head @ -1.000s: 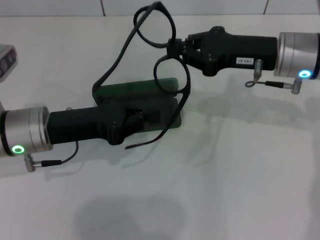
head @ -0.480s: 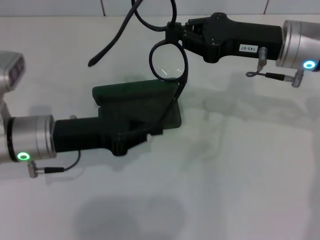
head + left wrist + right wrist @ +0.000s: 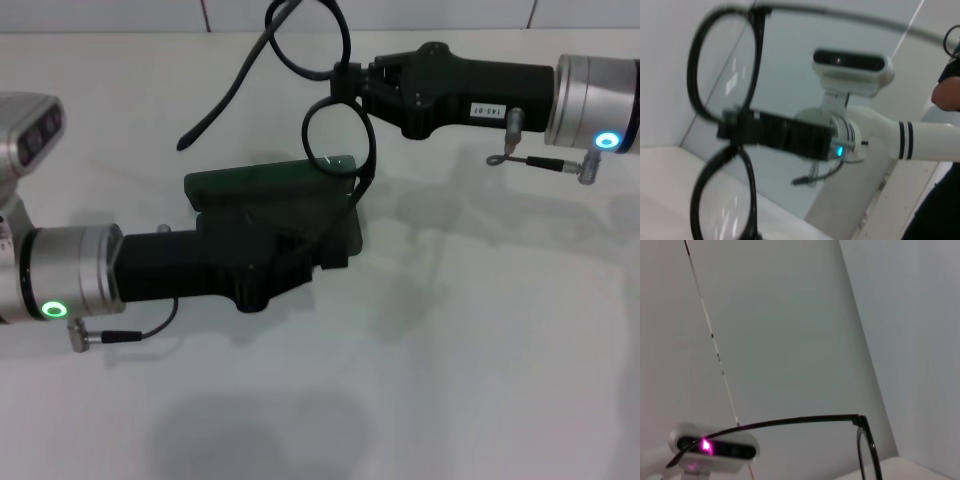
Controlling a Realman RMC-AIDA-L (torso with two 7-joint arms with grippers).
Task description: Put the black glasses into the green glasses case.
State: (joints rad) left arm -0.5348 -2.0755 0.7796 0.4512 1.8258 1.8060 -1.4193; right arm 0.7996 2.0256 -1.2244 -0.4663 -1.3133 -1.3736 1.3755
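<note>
My right gripper is shut on the bridge of the black glasses and holds them in the air above the far edge of the green glasses case. One lens hangs just over the case's far right corner. One temple arm trails left, the other hangs down over the case's right side. My left gripper lies across the case's near side and hides much of it. In the left wrist view the glasses fill the picture, gripped by the right gripper. The right wrist view shows a temple arm.
The case lies on a white table with open surface to the front and right. A tiled wall runs along the table's far edge. A grey part of my left arm stands at the far left.
The right gripper has raised the glasses a little higher in the air, then eased them slightly down. The left arm has slid a little to the right along the case.
</note>
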